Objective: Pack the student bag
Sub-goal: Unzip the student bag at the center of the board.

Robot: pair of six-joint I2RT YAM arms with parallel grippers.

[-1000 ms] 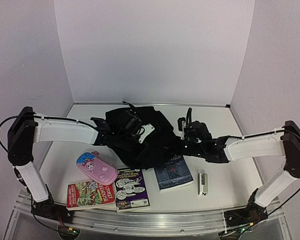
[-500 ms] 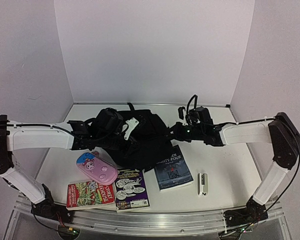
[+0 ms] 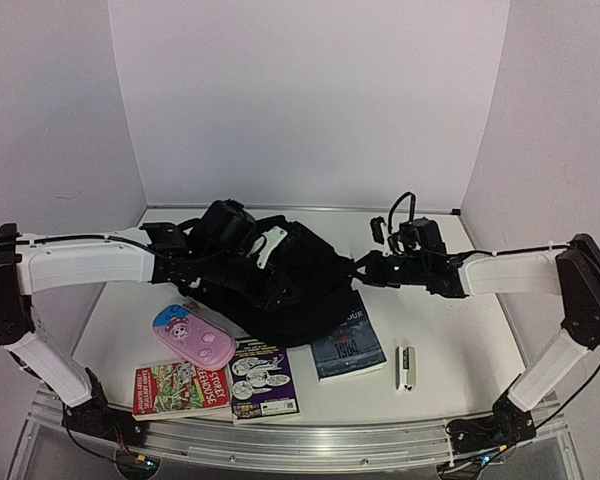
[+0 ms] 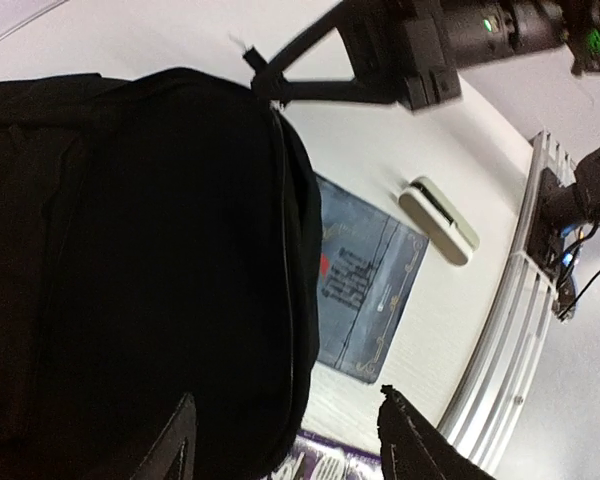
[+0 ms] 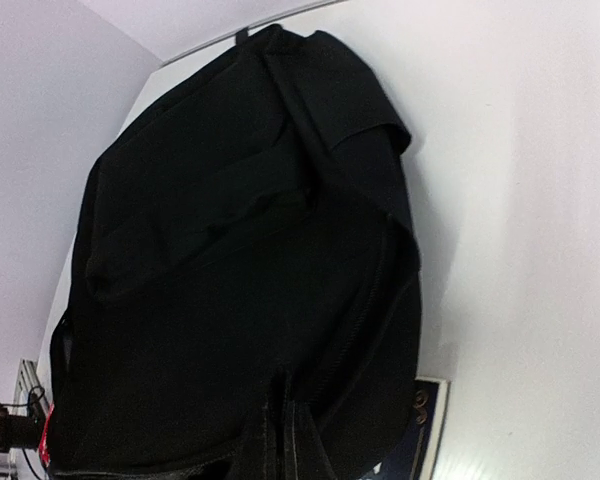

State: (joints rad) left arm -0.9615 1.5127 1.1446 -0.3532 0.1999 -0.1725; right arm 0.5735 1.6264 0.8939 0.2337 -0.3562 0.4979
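Student bag [image 3: 295, 295] mid-table — right pincer [image 3: 362, 270] clamped on the edge of its opening [image 4: 300, 70], left pincer [image 4: 285, 400] spread open over it

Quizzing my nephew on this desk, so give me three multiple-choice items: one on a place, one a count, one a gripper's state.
1. The white stapler lies: A) right of the blue book B) on the student bag C) under the blue book.
2. Books in view: A) one B) three C) five.
3. The left gripper is: A) shut on a book B) open above the student bag C) out of view.
Key: A, it sits beside the blue book's right edge; B, blue book, red book, comic book; B, fingers apart, empty.
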